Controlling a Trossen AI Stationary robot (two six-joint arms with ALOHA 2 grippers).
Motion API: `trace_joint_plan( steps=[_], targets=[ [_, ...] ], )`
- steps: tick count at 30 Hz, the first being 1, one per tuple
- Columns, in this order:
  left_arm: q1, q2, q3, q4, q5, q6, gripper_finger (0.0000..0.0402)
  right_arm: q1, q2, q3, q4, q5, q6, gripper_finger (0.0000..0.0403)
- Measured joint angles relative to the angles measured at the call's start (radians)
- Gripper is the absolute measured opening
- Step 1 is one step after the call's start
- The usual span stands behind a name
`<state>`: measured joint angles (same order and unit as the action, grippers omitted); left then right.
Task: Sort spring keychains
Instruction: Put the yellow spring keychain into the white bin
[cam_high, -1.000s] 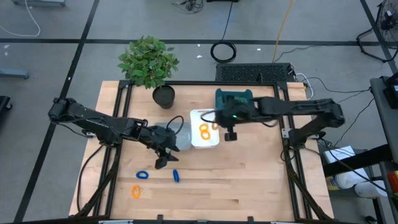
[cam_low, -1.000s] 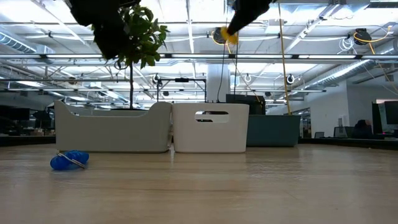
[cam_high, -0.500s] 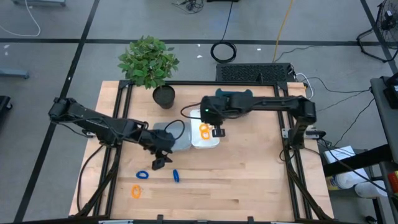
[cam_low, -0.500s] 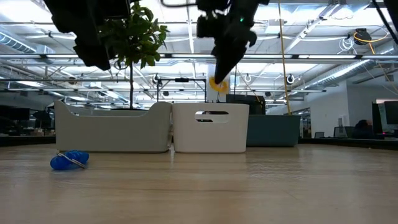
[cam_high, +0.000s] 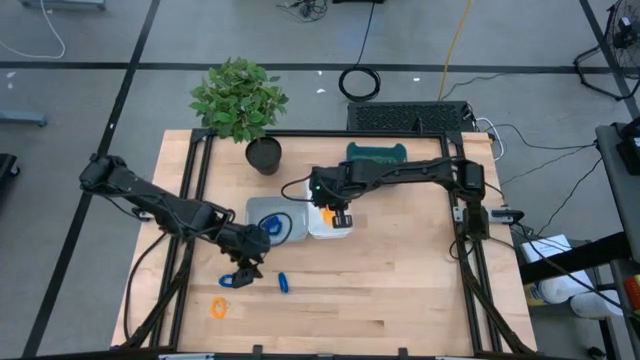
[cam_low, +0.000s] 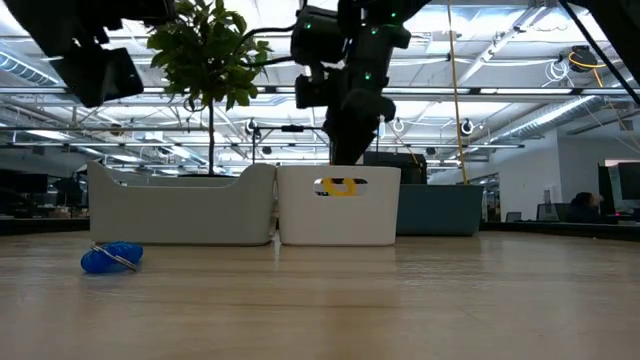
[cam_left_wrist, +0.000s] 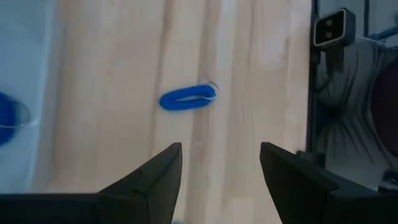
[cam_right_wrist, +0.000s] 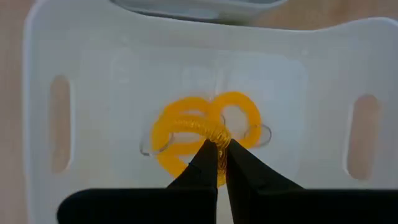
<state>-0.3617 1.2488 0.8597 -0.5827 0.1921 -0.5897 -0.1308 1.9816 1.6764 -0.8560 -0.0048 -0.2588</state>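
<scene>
Where the pale wooden tabletop (cam_high: 400, 290) fills my overhead feed, I see grey floor around it, a potted plant (cam_high: 240, 100) at its far edge, and a black cable coil (cam_high: 360, 83) lying on the floor beyond. My table-level feed looks out into a big hall with ceiling trusses and strip lights.

Two trays sit side by side near the table's middle. My right gripper (cam_right_wrist: 217, 163) hangs over the white tray (cam_right_wrist: 311, 81), its fingers pressed together on an orange spring keychain (cam_right_wrist: 196, 129), which hangs just above other orange loops on the tray floor. Through the tray's handle slot I see orange (cam_low: 340, 186). The grey tray (cam_high: 255, 212) holds a blue loop (cam_high: 278, 226).

My left gripper (cam_left_wrist: 221, 168) hovers nearer the front edge, fingers spread and empty, over a blue spring keychain (cam_left_wrist: 186, 98) lying flat, its long axis running along the wood grain. Another blue one (cam_high: 283, 283) lies beside it, lengthwise toward the front edge. An orange one (cam_high: 218, 309) rests near the front left corner.

I can read no writing anywhere.
</scene>
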Motion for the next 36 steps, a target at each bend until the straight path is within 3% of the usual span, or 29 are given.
trace_joint_plan(
  steps=[7,14,21,29,36],
  targets=[
    [-0.064,0.0,0.0,0.0,0.0,-0.048,0.0225,0.001,0.028,0.0,0.047,0.002,0.003,0.0027],
    [-0.102,0.0,0.0,0.0,-0.004,-0.084,0.0225,0.003,0.028,-0.001,0.053,0.016,0.002,0.0119],
    [-0.125,0.0,0.0,0.0,-0.005,-0.097,0.0225,0.016,0.018,-0.001,0.086,0.127,-0.017,0.0201],
    [-0.137,0.0,0.0,-0.014,0.06,-0.077,0.0236,0.018,-0.076,-0.001,0.044,0.134,-0.036,0.027],
    [-0.14,0.0,0.0,-0.024,0.12,-0.117,0.0275,0.017,-0.195,-0.002,-0.021,0.132,-0.042,0.0294]
  ],
)
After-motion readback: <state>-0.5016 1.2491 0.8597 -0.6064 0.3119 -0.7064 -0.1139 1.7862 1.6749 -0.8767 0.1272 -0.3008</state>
